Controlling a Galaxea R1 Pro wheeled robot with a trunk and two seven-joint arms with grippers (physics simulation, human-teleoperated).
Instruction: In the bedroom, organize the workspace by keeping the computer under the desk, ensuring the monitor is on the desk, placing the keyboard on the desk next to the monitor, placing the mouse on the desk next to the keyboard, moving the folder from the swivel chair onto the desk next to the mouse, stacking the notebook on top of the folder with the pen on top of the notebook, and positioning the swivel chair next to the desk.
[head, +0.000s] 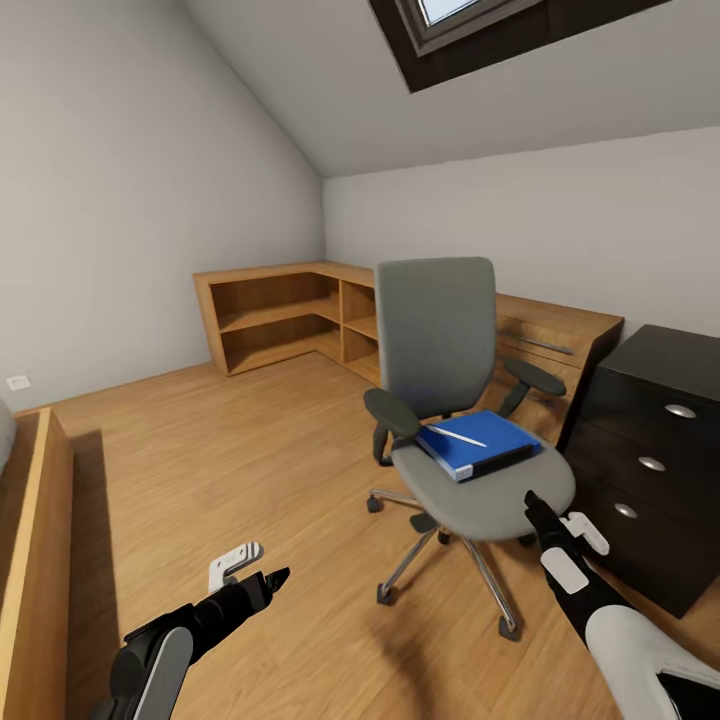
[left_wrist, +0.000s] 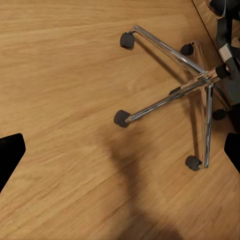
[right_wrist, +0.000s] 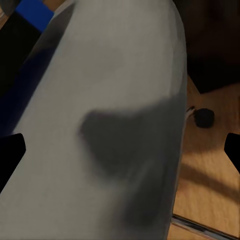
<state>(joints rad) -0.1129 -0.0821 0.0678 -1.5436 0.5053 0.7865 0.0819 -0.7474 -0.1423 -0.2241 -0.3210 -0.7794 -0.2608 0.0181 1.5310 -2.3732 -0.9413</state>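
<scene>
We face a sloped-ceiling room with a wood floor (head: 250, 450) and a low light-wood cabinet (head: 290, 315) wrapping the far corner. Ahead of both our arms stands the swivel chair (head: 440, 340), its tall grey back upright and its chrome five-star base (left_wrist: 200, 82) spread on the boards; the left wrist view looks straight down on those legs and casters.

To the far side of our right gripper (head: 535, 505) sits the dark drawer unit (head: 655, 460) of the desk, close beside the chair. Our right gripper hovers at the near edge of the grey seat (right_wrist: 115, 125); in the right wrist view its fingertips sit at the two side edges of the picture, well apart, so we read it as spread wide, holding nothing. Whether it touches the seat we cannot tell.

Our left gripper (head: 270, 580) hangs over bare floor, well apart from the chair and to its left. In its wrist view the tips likewise stand wide at the picture's edges, spread and empty.

The blue folder (head: 478, 443) lies flat on the seat, just beyond the right gripper, its long axis running diagonally from near left to far right. On top of it rests the white pen (head: 457, 436), lying slantwise across the cover.
</scene>
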